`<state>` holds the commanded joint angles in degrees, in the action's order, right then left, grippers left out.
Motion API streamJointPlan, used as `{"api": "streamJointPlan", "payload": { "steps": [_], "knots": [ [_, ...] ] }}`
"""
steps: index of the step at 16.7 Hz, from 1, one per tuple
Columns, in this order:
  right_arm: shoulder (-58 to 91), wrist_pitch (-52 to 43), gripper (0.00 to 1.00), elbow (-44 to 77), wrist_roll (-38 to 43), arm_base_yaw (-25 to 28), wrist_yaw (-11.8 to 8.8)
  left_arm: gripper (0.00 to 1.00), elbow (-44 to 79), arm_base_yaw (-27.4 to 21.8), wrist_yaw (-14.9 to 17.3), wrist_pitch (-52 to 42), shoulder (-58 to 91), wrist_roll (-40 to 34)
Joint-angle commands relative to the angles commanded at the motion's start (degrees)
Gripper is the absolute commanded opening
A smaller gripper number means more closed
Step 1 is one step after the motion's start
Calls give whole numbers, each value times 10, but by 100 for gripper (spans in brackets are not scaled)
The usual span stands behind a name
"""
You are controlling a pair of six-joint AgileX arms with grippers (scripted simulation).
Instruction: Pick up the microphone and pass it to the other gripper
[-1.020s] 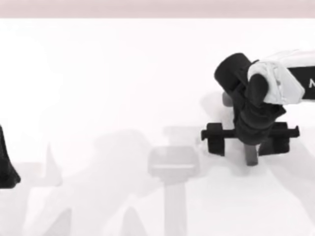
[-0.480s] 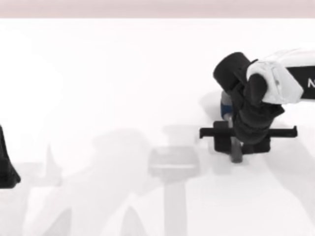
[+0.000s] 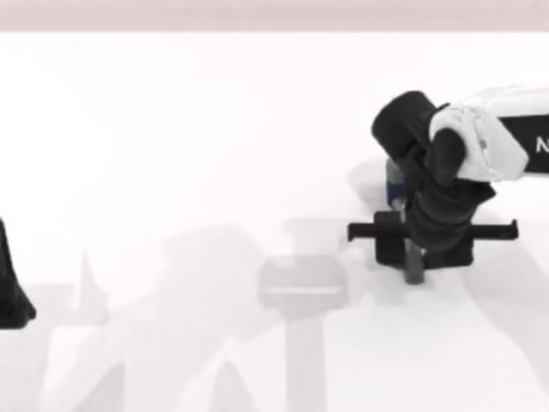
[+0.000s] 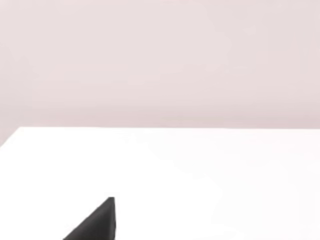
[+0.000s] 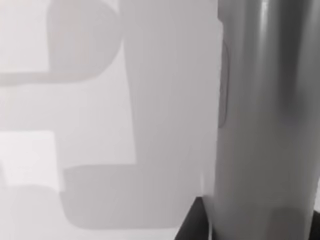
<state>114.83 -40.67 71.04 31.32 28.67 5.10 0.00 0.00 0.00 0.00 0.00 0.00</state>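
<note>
Fingers point(image 3: 396, 247) of right gripper point(image 3: 415, 251) clamp microphone point(image 3: 413, 268) handle between them (blue head behind) | left gripper point(image 3: 13, 296) parked, fingers' state unclear

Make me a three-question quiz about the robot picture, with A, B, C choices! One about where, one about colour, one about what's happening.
1. Where is the microphone?
A. the top view's right side
B. the left side
C. the far edge

2. What colour is its handle?
A. red
B. grey
C. yellow

3. What is the right gripper doing?
A. parked away
B. shut on the microphone
C. wide open

Answers: A, it lies under the right arm; B, the right wrist view shows plain grey; B, the fingers sit against the handle. The left gripper waits at the left edge.
</note>
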Motion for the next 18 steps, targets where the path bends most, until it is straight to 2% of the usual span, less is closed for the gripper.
{"api": "streamJointPlan", "payload": {
  "steps": [3, 7, 18],
  "knots": [
    [-7, 36, 0, -6, -14, 2, -9, 100, 0, 0, 0, 0, 0, 0],
    [-32, 158, 0, -33, -58, 5, -38, 100, 0, 0, 0, 0, 0, 0],
    [-154, 713, 0, -188, -242, 7, -160, 100, 0, 0, 0, 0, 0, 0]
  ]
}}
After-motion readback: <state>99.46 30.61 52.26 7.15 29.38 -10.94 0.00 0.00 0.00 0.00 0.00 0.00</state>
